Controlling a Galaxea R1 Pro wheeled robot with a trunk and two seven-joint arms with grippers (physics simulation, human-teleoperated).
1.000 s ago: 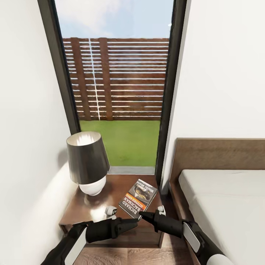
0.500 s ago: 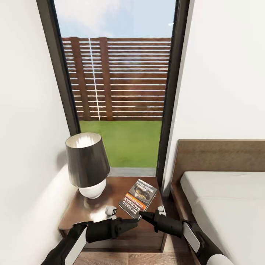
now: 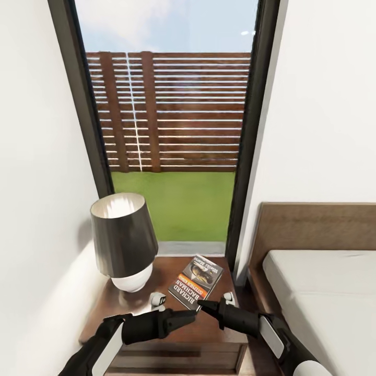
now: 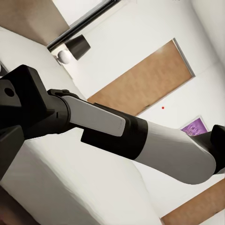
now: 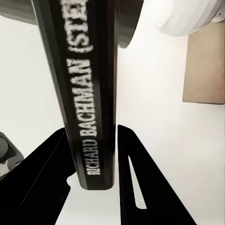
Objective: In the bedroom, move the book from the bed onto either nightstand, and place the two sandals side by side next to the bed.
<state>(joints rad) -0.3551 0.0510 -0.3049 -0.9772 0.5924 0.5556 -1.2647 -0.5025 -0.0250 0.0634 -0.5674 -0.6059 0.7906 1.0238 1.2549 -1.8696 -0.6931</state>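
the book (image 3: 196,282) is off the bed (image 3: 334,292) and over the nightstand (image 3: 156,324), slanted, its far end in the air above the glossy top and its near end at the tips of the right gripper (image 3: 201,306). in the right wrist view the book's spine (image 5: 89,93) runs between the two dark fingers (image 5: 136,187), which sit close on either side of it, so the right gripper looks closed on the book (the near edge does not yet rest on the wood). the first part of the task seems nearly done: what is left of it is to lower the book onto the nightstand, let go and pull the arm clear.

the left gripper (image 3: 190,315) hangs near the nightstand's front edge, just left of the right one, carrying nothing; how far its fingers are parted i cannot tell. a lamp (image 3: 124,240) with a dark shade stands on the far left of the nightstand, near the book but apart from it. the bed lies to the right.

the sandals part is, as far as these views go, not yet started.
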